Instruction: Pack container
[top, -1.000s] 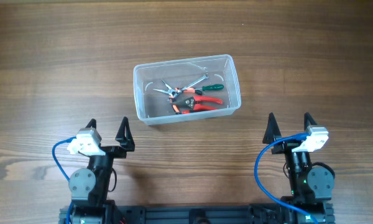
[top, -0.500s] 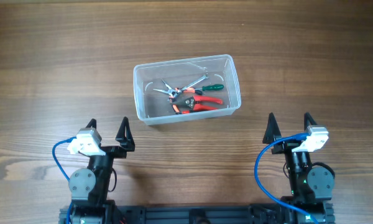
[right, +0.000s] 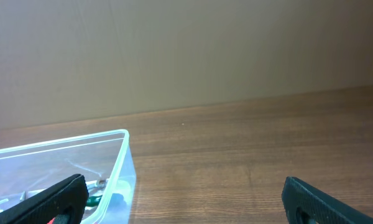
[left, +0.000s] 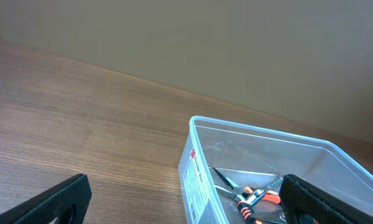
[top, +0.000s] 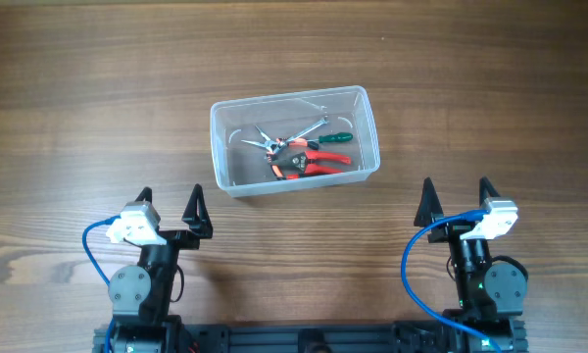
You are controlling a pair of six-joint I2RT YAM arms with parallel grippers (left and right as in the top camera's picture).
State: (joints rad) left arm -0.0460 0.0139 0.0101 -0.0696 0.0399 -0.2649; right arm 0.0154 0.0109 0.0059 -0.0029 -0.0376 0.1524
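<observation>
As the container (top: 294,181) at mid-table holds a heap of hand tools (top: 299,157), packing looks finished, so the left gripper (top: 170,201) and right gripper (top: 456,192) rest near their bases, spread wide, empty.

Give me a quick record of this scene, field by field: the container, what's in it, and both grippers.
container: clear tub, open top, on the table
contents: orange-handled pliers, green-handled tool, silvery metal tools
left gripper: open, empty, apart from container
right gripper: open, empty, apart from container
</observation>
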